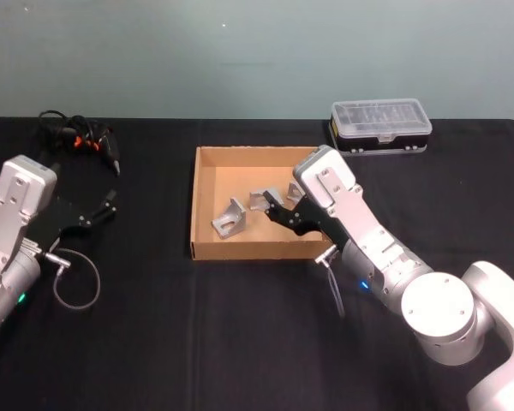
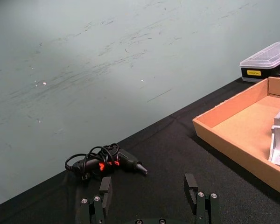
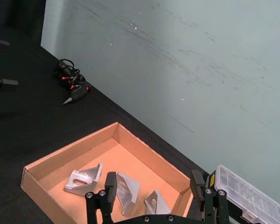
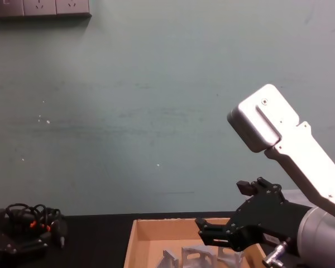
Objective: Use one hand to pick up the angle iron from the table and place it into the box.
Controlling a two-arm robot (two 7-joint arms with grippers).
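The tan cardboard box (image 1: 240, 250) sits mid-table on the black table (image 1: 154, 325). Three grey angle irons lie inside it: one at the left (image 1: 230, 218), one in the middle (image 1: 260, 201) and one further right (image 3: 157, 203). My right gripper (image 1: 279, 207) hangs over the box's right half, just above the irons, open with nothing between its fingers (image 3: 110, 184). From the chest view, the right gripper (image 4: 223, 207) hovers over the irons (image 4: 198, 257). My left gripper (image 1: 98, 211) rests open at the table's left, well away from the box.
A clear-lidded black plastic case (image 1: 381, 124) stands behind the box to the right. A black corded tool with orange marks (image 1: 79, 137) lies at the back left. A loop of cable (image 1: 75, 281) lies by the left arm.
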